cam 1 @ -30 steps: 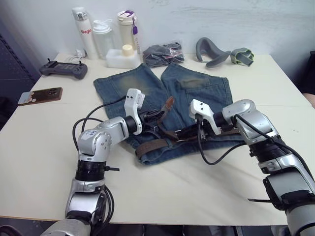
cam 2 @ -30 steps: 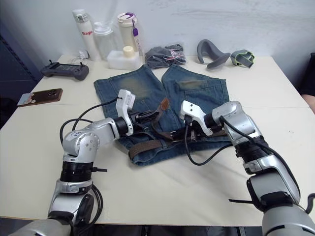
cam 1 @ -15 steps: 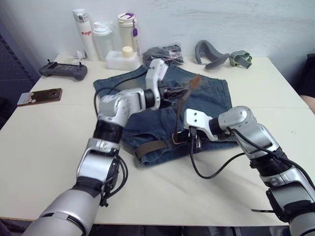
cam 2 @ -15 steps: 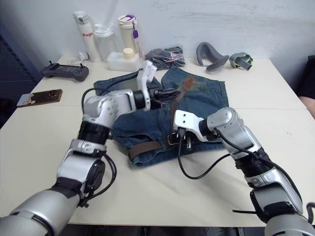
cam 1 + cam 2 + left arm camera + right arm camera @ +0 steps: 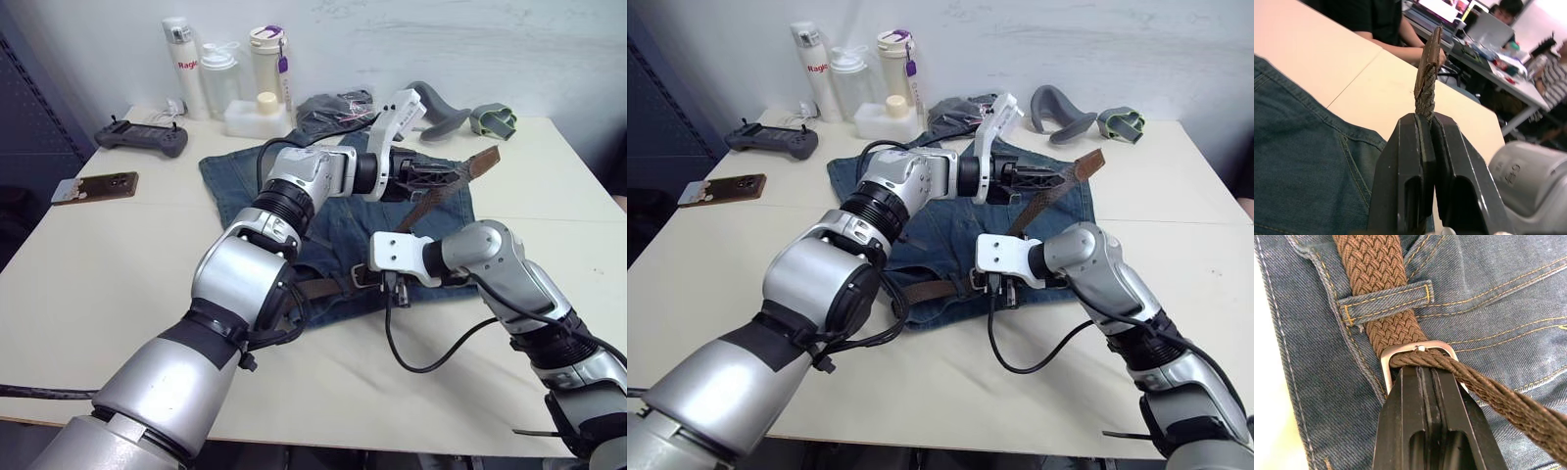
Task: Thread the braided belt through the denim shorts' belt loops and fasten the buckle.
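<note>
The denim shorts point(image 5: 245, 181) lie flat on the table with the waistband toward me. The braided belt point(image 5: 431, 201) runs along the waistband under a belt loop point(image 5: 1385, 302), passes through the silver buckle point(image 5: 1418, 348) and rises slanting to the right. My left gripper point(image 5: 428, 176) is held high over the shorts' right leg, shut on the belt just short of its plain brown tip point(image 5: 1431, 46). My right gripper point(image 5: 366, 278) lies low on the waistband, shut, with its fingertips on the buckle's near bar.
Bottles point(image 5: 179, 54) and a white box point(image 5: 257, 116) stand at the back, beside a dark bundle in a bag point(image 5: 333, 108). A controller point(image 5: 142, 137) and a phone point(image 5: 95, 186) lie at the left. Grey objects point(image 5: 436, 103) sit back right. People sit beyond the table point(image 5: 1400, 29).
My left gripper has swung up and far to the right with the belt's tip, drawing the strap taut through the buckle. My right gripper stays at the buckle. The camera has shifted.
</note>
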Tool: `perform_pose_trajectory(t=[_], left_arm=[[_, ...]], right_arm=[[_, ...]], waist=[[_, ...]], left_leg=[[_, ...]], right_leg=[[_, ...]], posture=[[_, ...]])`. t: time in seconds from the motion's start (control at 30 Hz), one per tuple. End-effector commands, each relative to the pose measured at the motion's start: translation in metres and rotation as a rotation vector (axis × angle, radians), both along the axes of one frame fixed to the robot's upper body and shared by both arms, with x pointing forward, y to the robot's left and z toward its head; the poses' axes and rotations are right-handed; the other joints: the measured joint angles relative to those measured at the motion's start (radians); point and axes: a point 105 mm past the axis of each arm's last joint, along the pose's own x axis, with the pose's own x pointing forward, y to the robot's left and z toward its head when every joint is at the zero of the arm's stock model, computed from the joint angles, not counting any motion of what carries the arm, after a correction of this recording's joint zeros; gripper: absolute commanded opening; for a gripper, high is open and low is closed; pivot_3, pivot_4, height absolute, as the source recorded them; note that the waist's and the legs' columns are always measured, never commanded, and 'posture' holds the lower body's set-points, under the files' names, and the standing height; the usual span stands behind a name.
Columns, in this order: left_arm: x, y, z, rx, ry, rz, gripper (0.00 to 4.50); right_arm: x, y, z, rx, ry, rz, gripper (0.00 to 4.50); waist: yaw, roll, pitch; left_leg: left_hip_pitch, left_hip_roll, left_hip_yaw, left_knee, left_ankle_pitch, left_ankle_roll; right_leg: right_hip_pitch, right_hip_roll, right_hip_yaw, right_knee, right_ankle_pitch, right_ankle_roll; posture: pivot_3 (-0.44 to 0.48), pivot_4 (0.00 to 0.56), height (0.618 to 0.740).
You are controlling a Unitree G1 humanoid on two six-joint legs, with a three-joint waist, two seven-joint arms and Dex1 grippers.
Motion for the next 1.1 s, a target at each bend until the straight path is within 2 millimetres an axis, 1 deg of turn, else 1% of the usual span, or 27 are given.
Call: perform_pose_trajectory(t=[0.03,0.1,0.17,0.23,0.3,0.4,0.43,0.57,0.6,0.63,0.7,0.73,0.87,0.97,1.0,1.03,1.1], left_arm=[[-0.014,0.008,0.055,-0.137,-0.226,-0.087,0.00],[-0.006,0.025,0.044,-0.140,-0.177,-0.032,0.00],[0.001,0.044,0.026,-0.119,-0.146,0.030,0.00],[0.001,0.058,0.008,-0.088,-0.130,0.073,0.00],[0.000,0.067,-0.003,-0.068,-0.120,0.107,0.00],[-0.004,0.074,-0.018,-0.043,-0.112,0.147,0.00],[-0.005,0.076,-0.022,-0.036,-0.110,0.158,0.00],[-0.007,0.076,-0.035,0.011,-0.138,0.186,0.00],[-0.008,0.076,-0.037,0.021,-0.143,0.186,0.00],[-0.010,0.075,-0.041,0.042,-0.157,0.179,0.00],[-0.012,0.075,-0.046,0.072,-0.179,0.169,0.00],[-0.013,0.075,-0.049,0.091,-0.200,0.161,0.00],[-0.014,0.079,-0.054,0.142,-0.286,0.143,0.00],[-0.012,0.085,-0.058,0.201,-0.394,0.141,0.00],[-0.011,0.087,-0.058,0.212,-0.426,0.138,0.00],[-0.011,0.088,-0.058,0.227,-0.466,0.130,0.00],[-0.011,0.090,-0.058,0.254,-0.537,0.109,0.00]], right_arm=[[-0.040,0.004,-0.067,0.028,0.374,-0.015,0.03],[-0.035,0.001,-0.052,0.102,0.365,-0.064,0.03],[-0.032,-0.004,-0.038,0.172,0.357,-0.109,0.03],[-0.029,-0.010,-0.024,0.241,0.356,-0.155,0.03],[-0.026,-0.013,-0.013,0.310,0.353,-0.192,0.03],[-0.020,-0.020,0.008,0.439,0.367,-0.258,0.03],[-0.016,-0.025,0.015,0.484,0.360,-0.293,0.03],[0.005,-0.049,0.041,0.603,0.252,-0.445,0.03],[0.007,-0.053,0.050,0.646,0.252,-0.464,0.03],[0.004,-0.058,0.057,0.666,0.246,-0.466,0.03],[-0.001,-0.063,0.065,0.673,0.233,-0.463,0.03],[-0.001,-0.066,0.068,0.667,0.198,-0.472,0.03],[-0.003,-0.069,0.080,0.604,0.036,-0.462,1.36],[-0.005,-0.073,0.084,0.515,-0.085,-0.462,2.87],[-0.006,-0.076,0.083,0.461,-0.121,-0.454,3.16],[-0.006,-0.079,0.082,0.399,-0.179,-0.443,3.16],[-0.008,-0.077,0.084,0.331,-0.247,-0.399,3.16]], waist=[[-0.001,0.002,0.000],[-0.001,0.003,0.002],[-0.001,0.004,0.004],[-0.001,0.004,0.007],[-0.001,0.004,0.009],[-0.002,0.004,0.011],[-0.002,0.004,0.012],[-0.001,0.004,0.014],[-0.001,0.005,0.015],[-0.001,0.005,0.017],[-0.001,0.005,0.021],[0.000,0.005,0.022],[-0.001,0.005,0.023],[-0.005,0.005,0.025],[-0.004,0.005,0.025],[-0.004,0.005,0.025],[-0.002,0.005,0.027]], left_leg=[[0.000,0.000,0.000,-0.001,0.000,0.000],[-0.001,0.000,0.000,-0.002,0.000,-0.001],[-0.002,0.000,-0.001,-0.006,0.002,-0.002],[-0.002,0.000,-0.002,-0.010,0.003,-0.003],[-0.002,0.000,-0.005,-0.013,0.004,-0.003],[-0.002,-0.002,-0.010,-0.015,0.004,-0.003],[-0.002,-0.002,-0.010,-0.016,0.004,-0.003],[-0.002,-0.005,-0.010,-0.019,0.008,-0.003],[-0.002,-0.005,-0.009,-0.019,0.009,-0.003],[-0.002,-0.005,-0.009,-0.019,0.010,-0.003],[-0.003,-0.007,-0.009,-0.020,0.013,-0.003],[-0.003,-0.007,-0.009,-0.021,0.016,-0.004],[-0.002,-0.007,-0.009,-0.024,0.020,-0.005],[-0.002,-0.007,-0.009,-0.027,0.021,-0.006],[-0.002,-0.007,-0.009,-0.027,0.021,-0.006],[-0.002,-0.007,-0.009,-0.027,0.021,-0.006],[-0.002,-0.007,-0.009,-0.027,0.021,-0.006]], right_leg=[[0.000,0.000,0.000,0.000,0.000,0.000],[-0.002,0.000,0.000,0.000,0.000,0.000],[-0.005,0.000,0.000,0.000,0.000,0.000],[-0.005,0.001,0.000,-0.001,0.000,0.000],[-0.005,0.002,0.001,-0.003,0.000,0.000],[-0.004,0.004,0.002,-0.004,0.000,0.000],[-0.004,0.004,0.002,-0.005,0.000,0.000],[-0.003,0.003,0.004,-0.009,0.000,0.000],[-0.003,0.003,0.004,-0.010,0.000,0.000],[-0.002,0.003,0.005,-0.010,0.001,0.001],[-0.003,0.002,0.006,-0.010,0.001,0.001],[-0.003,0.002,0.006,-0.010,0.002,0.003],[-0.003,0.001,0.006,-0.010,0.003,0.006],[-0.004,0.001,0.006,-0.011,0.003,0.006],[-0.004,0.001,0.006,-0.011,0.003,0.006],[-0.004,0.001,0.006,-0.011,0.003,0.006],[-0.004,0.001,0.006,-0.012,0.003,0.006]], posture=[[0.000,0.150,0.629],[0.000,0.150,0.629],[0.000,0.150,0.629],[0.000,0.150,0.629],[0.000,0.150,0.629],[0.000,0.150,0.629],[0.000,0.150,0.629],[0.000,0.150,0.629],[0.000,0.150,0.629],[0.000,0.150,0.629],[0.000,0.150,0.629],[0.000,0.150,0.629],[0.000,0.150,0.629],[0.000,0.150,0.629],[0.000,0.150,0.629],[0.000,0.150,0.629],[0.000,0.150,0.629]])
